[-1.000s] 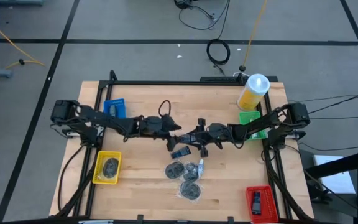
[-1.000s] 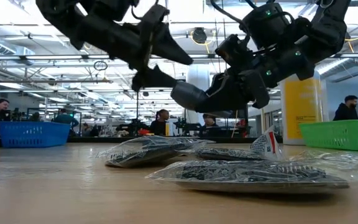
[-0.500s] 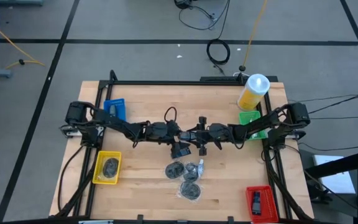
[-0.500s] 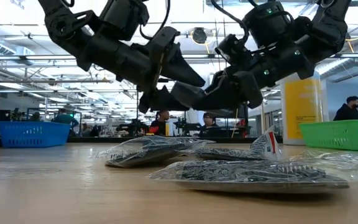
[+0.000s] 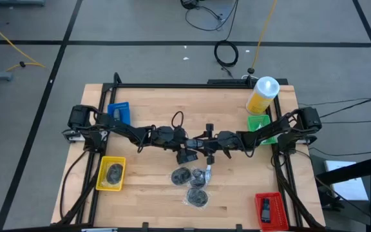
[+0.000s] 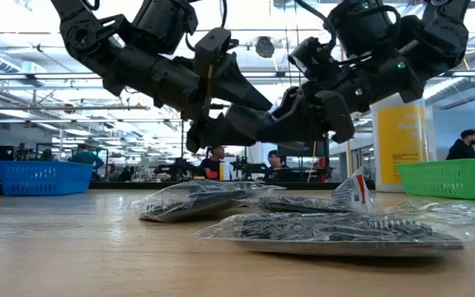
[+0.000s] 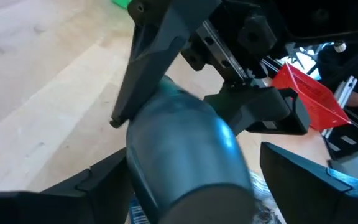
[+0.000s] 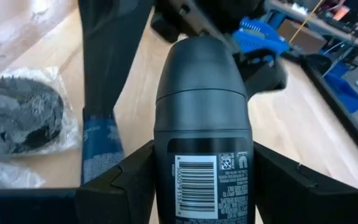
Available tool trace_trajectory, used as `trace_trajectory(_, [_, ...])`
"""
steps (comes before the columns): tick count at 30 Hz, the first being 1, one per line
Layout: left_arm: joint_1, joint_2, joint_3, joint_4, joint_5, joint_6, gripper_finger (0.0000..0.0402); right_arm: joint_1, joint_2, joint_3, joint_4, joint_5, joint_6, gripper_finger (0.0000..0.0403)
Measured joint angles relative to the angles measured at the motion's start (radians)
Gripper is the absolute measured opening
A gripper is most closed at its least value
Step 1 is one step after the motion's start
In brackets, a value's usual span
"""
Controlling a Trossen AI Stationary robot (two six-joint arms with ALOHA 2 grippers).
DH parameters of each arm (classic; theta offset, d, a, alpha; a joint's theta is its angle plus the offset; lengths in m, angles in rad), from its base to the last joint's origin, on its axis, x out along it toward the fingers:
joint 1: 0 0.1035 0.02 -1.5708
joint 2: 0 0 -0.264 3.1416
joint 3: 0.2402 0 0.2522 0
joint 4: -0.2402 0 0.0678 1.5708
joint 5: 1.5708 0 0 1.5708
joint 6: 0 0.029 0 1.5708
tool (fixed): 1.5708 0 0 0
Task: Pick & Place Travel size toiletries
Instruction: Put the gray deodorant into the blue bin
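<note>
One dark mini bottle (image 8: 202,124) hangs above the middle of the table (image 5: 147,183), clamped at its base in the jaws of the right gripper (image 8: 197,177). The left gripper (image 7: 201,180) faces it, its jaws apart around the rounded cap and not yet closed. This looks like a handover: the left jaws must close before the right jaws let go. Just below lies one grey-blue tube (image 8: 98,152). Near the jaws lie three bagged dark bundles (image 5: 197,196). Farther out stand four bins: blue bin (image 5: 118,106), yellow bin (image 5: 111,160), green bin (image 5: 256,120) and red bin (image 5: 268,195).
</note>
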Motion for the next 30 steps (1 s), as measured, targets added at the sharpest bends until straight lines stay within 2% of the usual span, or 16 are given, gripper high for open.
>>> trace_trajectory(7, [-0.004, 0.000, 0.000, 0.005, 0.004, -0.008, 0.0302, 0.013, 0.000, 0.000, 0.039, 0.008, -0.038, 0.0206])
trace_trajectory(17, [-0.003, 0.000, 0.000, 0.012, 0.025, -0.006, 0.0297, 0.017, 0.000, 0.000, 0.041, 0.031, -0.061, 0.0206])
trace_trajectory(30, [-0.001, 0.000, -0.002, 0.038, 0.025, 0.053, 0.0236, 0.017, -0.002, 0.001, 0.046, 0.029, -0.077, 0.0206])
